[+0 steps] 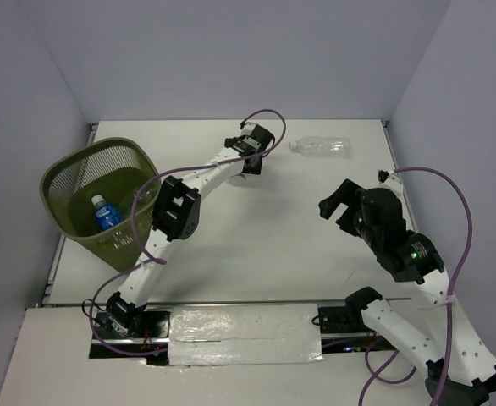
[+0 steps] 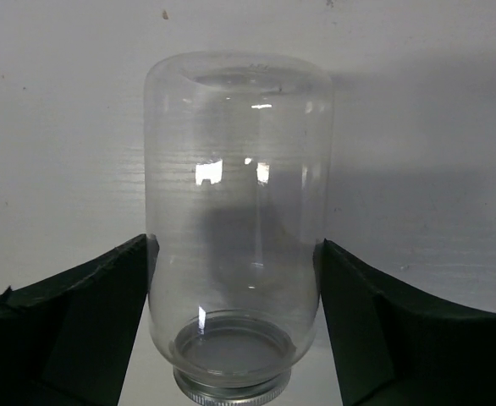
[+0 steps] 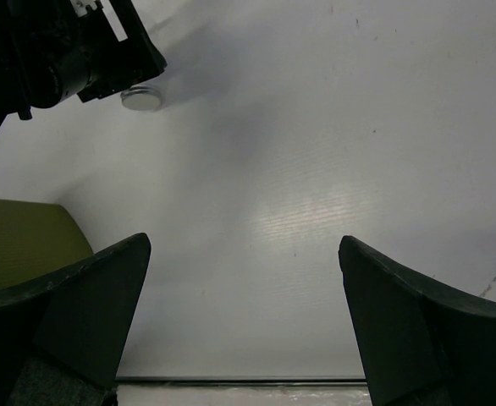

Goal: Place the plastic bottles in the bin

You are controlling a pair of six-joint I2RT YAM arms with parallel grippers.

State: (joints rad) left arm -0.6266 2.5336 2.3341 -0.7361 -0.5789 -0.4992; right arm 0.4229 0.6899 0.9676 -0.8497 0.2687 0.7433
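Bin [image 1: 104,243] at the left edge of the table [image 1: 256,254], one blue-labelled bottle [image 1: 106,213] inside. Left gripper [image 1: 246,166] is out at mid-table, fingers closing on both flanks of a clear, silver-rimmed jar [image 2: 235,211]; right gripper [image 1: 335,210] is spread wide, holding nothing; a clear bottle [image 1: 320,147] lies near the far edge. The smooth wall looks slippery — lift level, release only squarely over the rim — yet it reads as a jar, so the far bottle seems the truer target.

Our white desk [image 1: 256,254] carries the bin [image 1: 62,211] at its left edge and a clear bottle [image 1: 320,147] lying near the far edge.
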